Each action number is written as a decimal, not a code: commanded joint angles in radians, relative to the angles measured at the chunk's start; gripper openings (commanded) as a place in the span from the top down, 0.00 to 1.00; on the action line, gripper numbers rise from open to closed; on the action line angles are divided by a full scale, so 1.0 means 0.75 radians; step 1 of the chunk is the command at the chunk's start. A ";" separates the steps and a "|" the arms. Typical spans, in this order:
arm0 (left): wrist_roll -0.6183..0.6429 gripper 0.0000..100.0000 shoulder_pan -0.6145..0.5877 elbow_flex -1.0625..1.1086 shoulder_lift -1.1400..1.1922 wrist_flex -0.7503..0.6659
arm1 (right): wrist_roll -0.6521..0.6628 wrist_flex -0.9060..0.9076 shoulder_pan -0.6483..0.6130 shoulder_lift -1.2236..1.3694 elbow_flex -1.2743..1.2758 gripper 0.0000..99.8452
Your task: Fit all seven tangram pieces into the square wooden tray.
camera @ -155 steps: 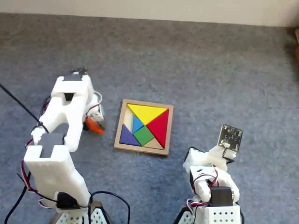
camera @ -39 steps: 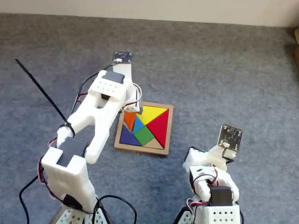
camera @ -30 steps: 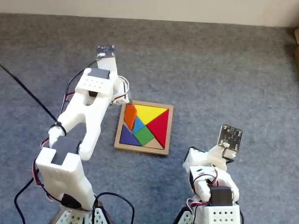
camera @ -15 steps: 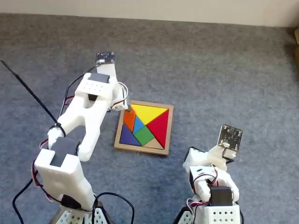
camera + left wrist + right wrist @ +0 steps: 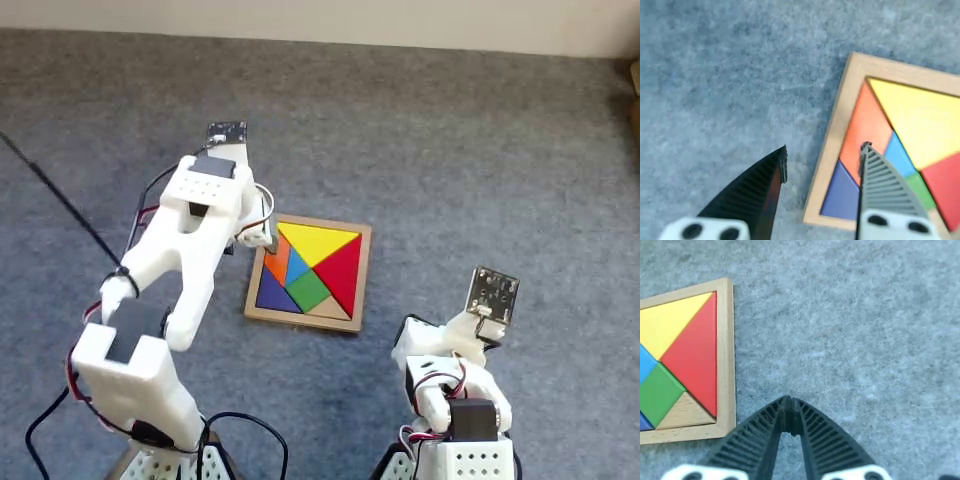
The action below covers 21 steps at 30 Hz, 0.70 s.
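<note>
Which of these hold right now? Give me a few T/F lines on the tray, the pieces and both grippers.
1. The orange piece lies inside the wooden tray. True.
2. The left gripper is shut on the orange piece. False: its jaws stand open, straddling the tray's rim.
3. The right gripper is shut, over the carpet beside the tray. True.
4. The red piece lies on the carpet outside the tray. False: it sits in the tray, against the yellow piece.
</note>
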 commanded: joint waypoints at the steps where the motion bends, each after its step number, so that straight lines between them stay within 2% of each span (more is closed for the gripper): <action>1: 0.006 0.77 -0.011 -0.099 -0.216 0.113 | 0.016 0.001 0.017 -0.013 0.159 1.00; 5: -0.016 0.77 -0.017 -0.030 -0.455 0.141 | 0.016 0.001 0.017 -0.013 0.159 1.00; 8: -0.143 0.79 -0.017 0.103 -0.654 0.108 | 0.016 0.001 0.017 -0.013 0.159 1.00; 14: -0.340 1.00 -0.019 0.431 -1.028 -0.098 | 0.016 0.001 0.017 -0.013 0.159 1.00; 16: -0.397 0.98 -0.024 0.539 -1.136 -0.149 | 0.016 0.001 0.017 -0.013 0.159 1.00; 21: -0.426 0.99 -0.116 0.768 -1.376 -0.254 | 0.016 0.001 0.017 -0.013 0.159 1.00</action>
